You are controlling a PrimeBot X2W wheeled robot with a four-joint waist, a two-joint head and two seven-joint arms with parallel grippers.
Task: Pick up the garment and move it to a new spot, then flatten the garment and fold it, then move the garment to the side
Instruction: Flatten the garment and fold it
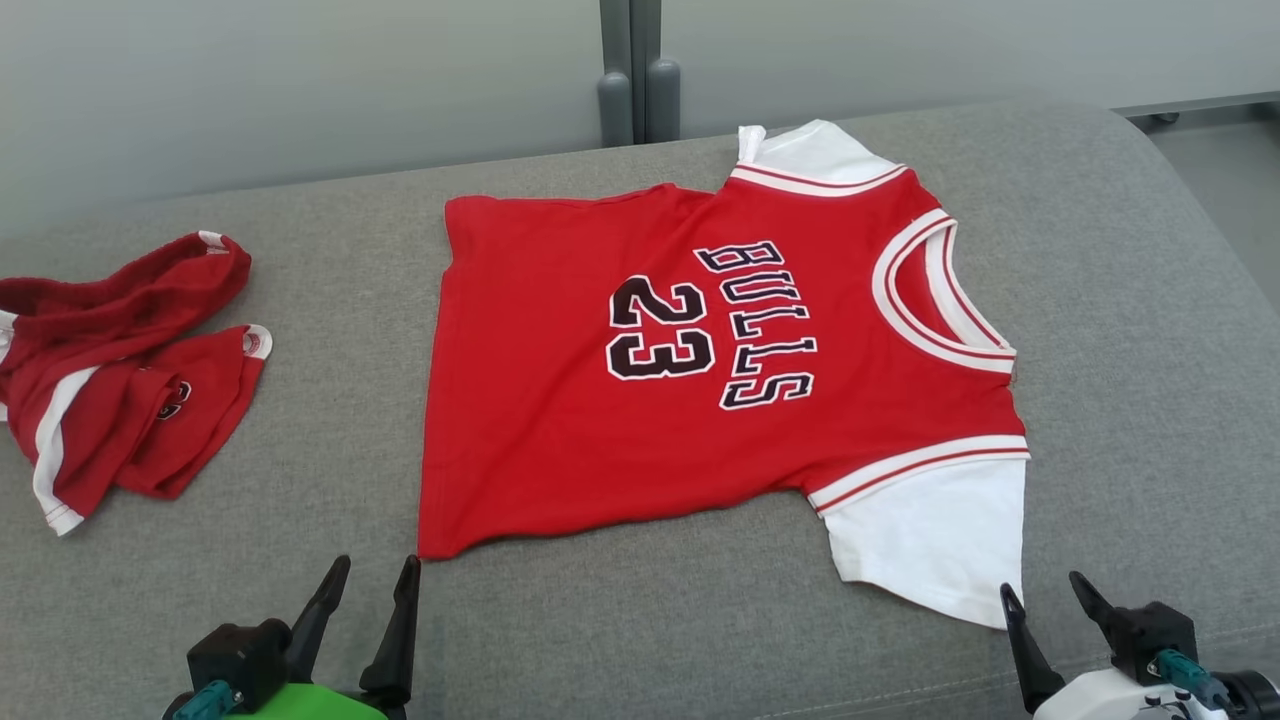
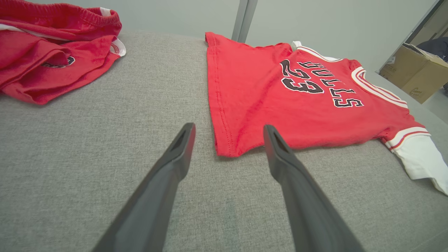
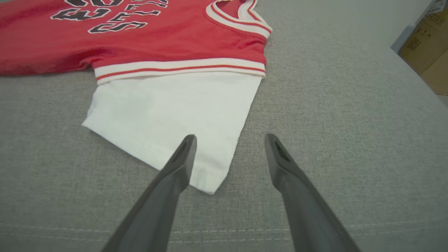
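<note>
Head view: your red "BULLS 23" jersey (image 1: 540, 420) lies spread flat, print up, on the grey upholstered surface (image 1: 700, 630). Its neck opening faces right and its hem faces left. A crumpled pair of red shorts (image 1: 120, 400) lies well apart from it, at the left edge.

Your left claw (image 1: 375, 568), at the lower left, has both fingers spread and holds nothing; its tips stand just beside the jersey's near hem corner (image 2: 231, 147). Your right claw (image 1: 1043, 588), at the lower right, is likewise spread and empty, just beside the near white sleeve (image 3: 168, 112).

Left wrist view: the hem corner lies between and slightly beyond the two fingertips; you cannot tell whether they touch the cloth.

Right wrist view: one finger overlaps the sleeve's outer edge, and the other stands over bare grey fabric.
</note>
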